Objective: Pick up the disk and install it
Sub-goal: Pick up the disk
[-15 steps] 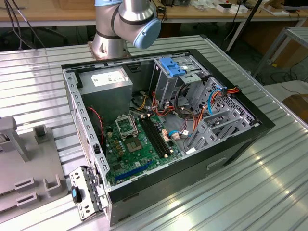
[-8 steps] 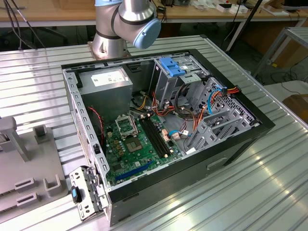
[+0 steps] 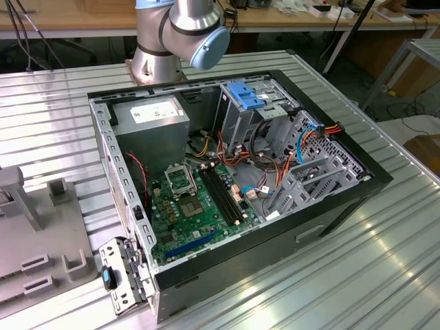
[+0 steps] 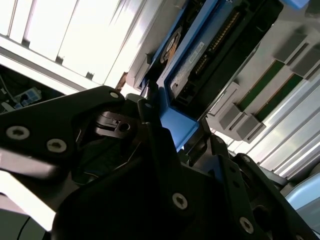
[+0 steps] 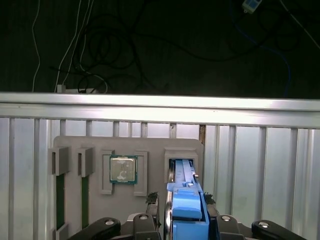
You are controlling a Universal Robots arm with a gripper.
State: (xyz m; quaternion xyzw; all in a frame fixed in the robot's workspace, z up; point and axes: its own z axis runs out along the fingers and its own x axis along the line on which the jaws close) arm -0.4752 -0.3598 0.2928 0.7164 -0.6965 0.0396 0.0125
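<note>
Black gripper [image 5: 179,201] had closed from both sides on the dark grey disk in its bright blue plastic caddy [image 5: 187,212], held on edge at a slot of the grey plastic holder [image 5: 150,145], beside a square processor chip [image 5: 123,169].

Plainly a robotics lab or electronics workshop: a ribbed aluminium worktop [image 3: 385,261] carrying the mounted base of a robot arm [image 3: 182,34] beside an opened desktop computer case [image 3: 227,265], motherboard [image 3: 192,206] and loose wiring laid bare. Alongside, a grey moulded fixture [image 3: 41,234] with slots for parts, a processor chip [image 5: 123,169] seated in one in the first wrist view. Behind, wooden benches [image 3: 69,17] strewn with gear, and tangled cables [image 5: 115,45] beyond the worktop's edge.
</note>
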